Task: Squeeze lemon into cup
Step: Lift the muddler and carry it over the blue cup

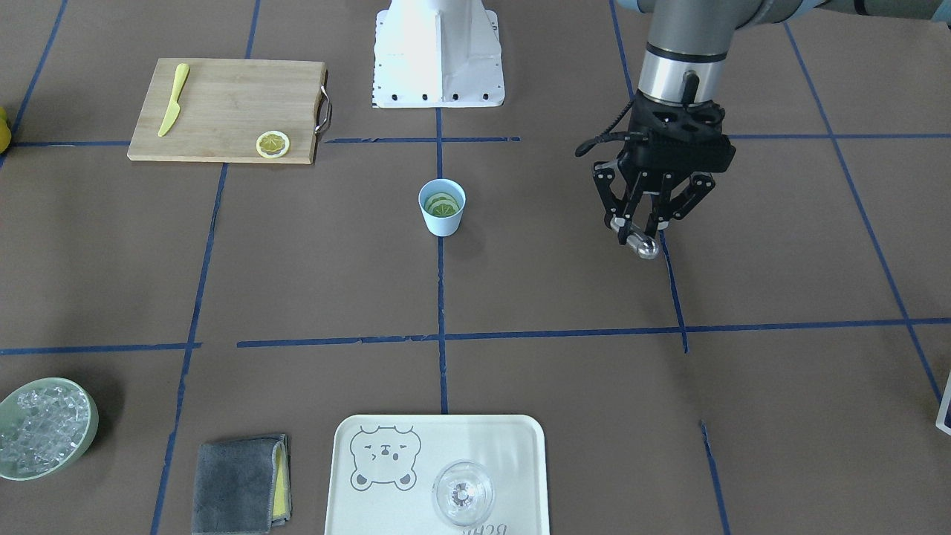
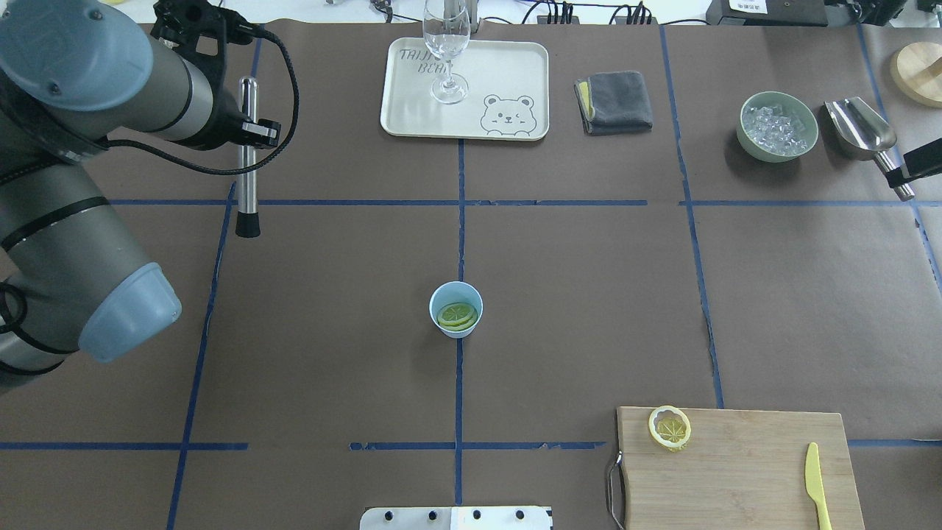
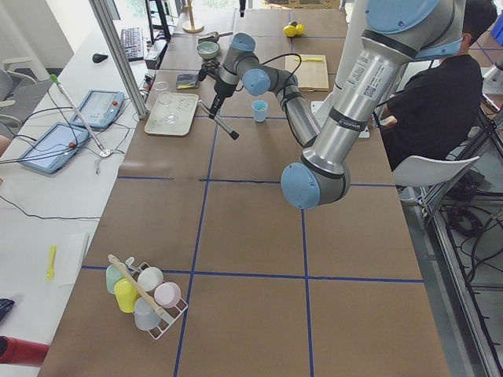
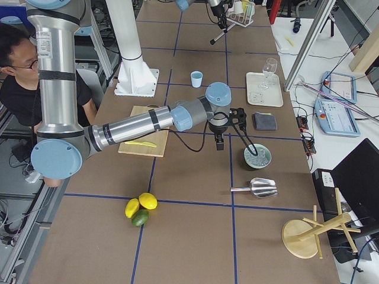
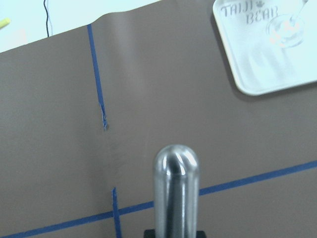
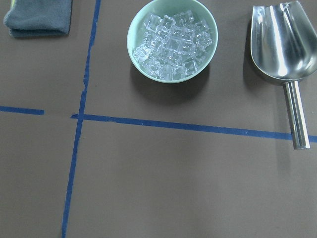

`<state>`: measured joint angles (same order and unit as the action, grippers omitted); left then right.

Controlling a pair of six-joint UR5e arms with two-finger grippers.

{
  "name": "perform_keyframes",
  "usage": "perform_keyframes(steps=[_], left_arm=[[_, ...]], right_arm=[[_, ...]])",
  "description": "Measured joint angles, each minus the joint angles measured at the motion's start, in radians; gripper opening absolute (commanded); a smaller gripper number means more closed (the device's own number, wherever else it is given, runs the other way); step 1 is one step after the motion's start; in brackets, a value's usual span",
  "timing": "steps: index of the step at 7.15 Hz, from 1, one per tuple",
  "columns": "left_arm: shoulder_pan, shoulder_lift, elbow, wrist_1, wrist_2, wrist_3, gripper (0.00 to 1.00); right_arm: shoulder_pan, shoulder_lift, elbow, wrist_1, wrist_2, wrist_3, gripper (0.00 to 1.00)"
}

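While the cup (image 1: 442,223) stands upright at the centre of the surface (image 1: 297,282), on a blue tape line, lemon slices (image 1: 440,203) lie stacked inside it. One further lemon slice (image 2: 670,428) rests on the wooden cutting board (image 2: 743,471), at the near right of the surface from the robot's side, well apart from the cup.

The front-facing view shows the left gripper (image 1: 637,232) with its fingers clamped on the middle of a steel rod (image 1: 645,247), far out on the robot's left, well apart from the cup. The overhead view shows those fingers, the rod's full length and its black tip. The left wrist view shows the rod's polished end above the surface.

The right gripper (image 2: 912,168) appears in the overhead view only as a black part at the right edge, just beside the metal scoop (image 2: 861,129). Whether it is apart or together cannot be told. The right wrist view shows the scoop and the bowl of ice (image 6: 131,34), but no fingers
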<state>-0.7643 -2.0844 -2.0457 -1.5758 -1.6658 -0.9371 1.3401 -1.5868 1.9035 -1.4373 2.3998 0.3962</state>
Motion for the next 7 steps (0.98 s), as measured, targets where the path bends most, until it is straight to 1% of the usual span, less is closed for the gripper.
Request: perform_keyframes(steps=[1,2,3,4,5,7], left_arm=[[0.012,0.001,-0.066,-0.064,0.016,-0.06,0.0],[0.032,0.002,-0.115,-0.138,0.056,-0.111,0.0],[0.073,0.002,-0.147,-0.185,0.14,-0.161,0.0],[0.141,0.002,-0.169,-0.204,0.27,-0.22,0.0],[0.227,0.005,-0.187,-0.211,0.427,-0.277,0.0],[0.374,0.046,-0.215,-0.211,0.691,-0.354,0.0]], right_arm=[[0.009,-0.01,0.006,0.0,0.001,-0.001,1.0],[0.013,-0.018,0.013,-0.001,0.001,-0.002,1.0],[0.015,-0.026,0.015,-0.001,0.001,-0.003,1.0],[0.015,-0.037,0.015,0.001,0.001,-0.004,1.0],[0.016,-0.047,0.014,0.001,0.001,-0.005,1.0],[0.016,-0.07,0.019,0.001,0.001,-0.006,1.0]])
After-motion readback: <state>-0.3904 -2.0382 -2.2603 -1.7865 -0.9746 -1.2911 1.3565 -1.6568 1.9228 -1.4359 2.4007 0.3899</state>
